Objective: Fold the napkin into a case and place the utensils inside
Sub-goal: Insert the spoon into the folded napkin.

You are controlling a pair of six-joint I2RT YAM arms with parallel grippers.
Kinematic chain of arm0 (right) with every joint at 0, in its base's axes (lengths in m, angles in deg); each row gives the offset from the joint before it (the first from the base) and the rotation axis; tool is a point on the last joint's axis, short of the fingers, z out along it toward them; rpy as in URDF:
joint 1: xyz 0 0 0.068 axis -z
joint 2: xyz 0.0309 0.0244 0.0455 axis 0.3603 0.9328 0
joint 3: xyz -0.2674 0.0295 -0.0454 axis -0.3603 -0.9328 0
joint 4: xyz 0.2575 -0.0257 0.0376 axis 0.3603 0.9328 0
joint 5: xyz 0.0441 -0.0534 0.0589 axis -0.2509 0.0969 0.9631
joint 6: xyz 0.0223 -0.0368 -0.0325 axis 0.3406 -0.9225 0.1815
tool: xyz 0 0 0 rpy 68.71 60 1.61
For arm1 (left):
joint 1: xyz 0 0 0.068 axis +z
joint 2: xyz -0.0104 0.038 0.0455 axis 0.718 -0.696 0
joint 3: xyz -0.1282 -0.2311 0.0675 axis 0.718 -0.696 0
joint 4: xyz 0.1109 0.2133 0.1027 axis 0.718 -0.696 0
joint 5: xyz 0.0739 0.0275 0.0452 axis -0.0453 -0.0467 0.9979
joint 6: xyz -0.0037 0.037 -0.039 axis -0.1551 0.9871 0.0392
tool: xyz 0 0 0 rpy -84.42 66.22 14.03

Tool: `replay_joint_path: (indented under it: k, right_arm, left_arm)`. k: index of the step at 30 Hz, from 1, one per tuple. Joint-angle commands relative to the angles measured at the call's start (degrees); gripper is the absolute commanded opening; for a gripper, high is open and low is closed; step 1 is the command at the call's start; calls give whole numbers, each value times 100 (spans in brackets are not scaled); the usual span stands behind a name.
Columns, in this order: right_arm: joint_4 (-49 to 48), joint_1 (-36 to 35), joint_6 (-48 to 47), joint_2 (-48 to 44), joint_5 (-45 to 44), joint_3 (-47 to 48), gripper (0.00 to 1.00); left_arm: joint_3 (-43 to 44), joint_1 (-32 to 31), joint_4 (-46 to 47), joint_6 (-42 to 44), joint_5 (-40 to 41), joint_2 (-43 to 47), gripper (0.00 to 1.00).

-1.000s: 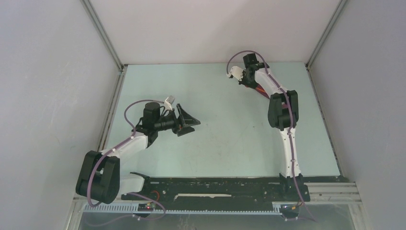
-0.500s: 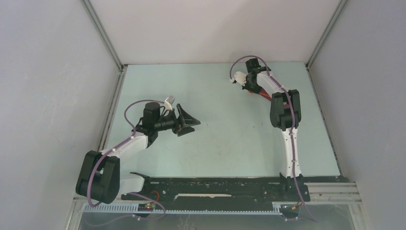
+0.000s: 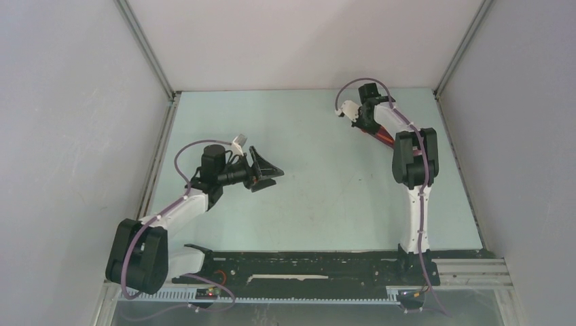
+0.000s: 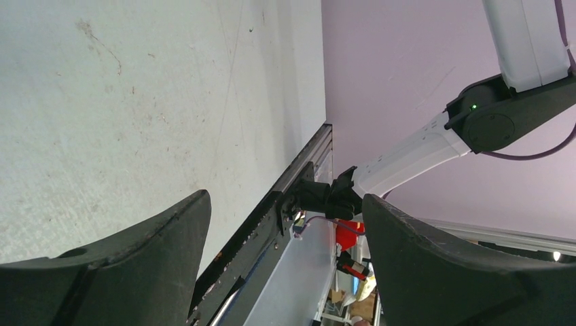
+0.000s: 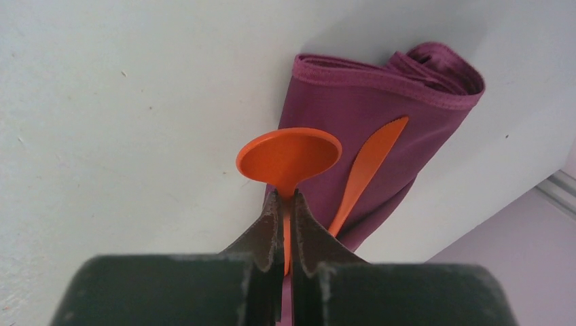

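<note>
Brightness: bright, even and diffuse in all three views.
Shadows: soft and faint on the table (image 3: pixel 319 197); a grey band beside the case (image 5: pixel 367 95).
Focus: spoon (image 5: pixel 289 157) crisp; right gripper (image 5: pixel 286 204) slightly soft near the lens.
Exposure: left gripper (image 4: pixel 285 200) dark, nearly featureless.
Colour: wall (image 4: pixel 407 81) reads lilac in wrist views.

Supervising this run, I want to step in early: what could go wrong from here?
1. The right gripper pinches the spoon only by its thin handle; it may pivot or slip.
2. The left gripper is open, away from the case, so nothing holds the cloth; a push could shove it.
3. The knife lying on the case could get knocked off.
</note>
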State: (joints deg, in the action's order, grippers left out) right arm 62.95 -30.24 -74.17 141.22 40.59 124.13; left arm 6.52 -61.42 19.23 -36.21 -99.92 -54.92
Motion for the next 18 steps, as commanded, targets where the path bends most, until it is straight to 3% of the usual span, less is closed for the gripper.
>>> replay_joint_path:
  k: [1, 18]
  right_arm:
    - [-72, 105, 148, -441, -79, -220, 0]
    - [-224, 339, 420, -355, -150, -137, 0]
  left_arm:
    - [-67, -20, 141, 92, -118, 210, 86]
    - [-24, -20, 143, 70, -114, 173, 86]
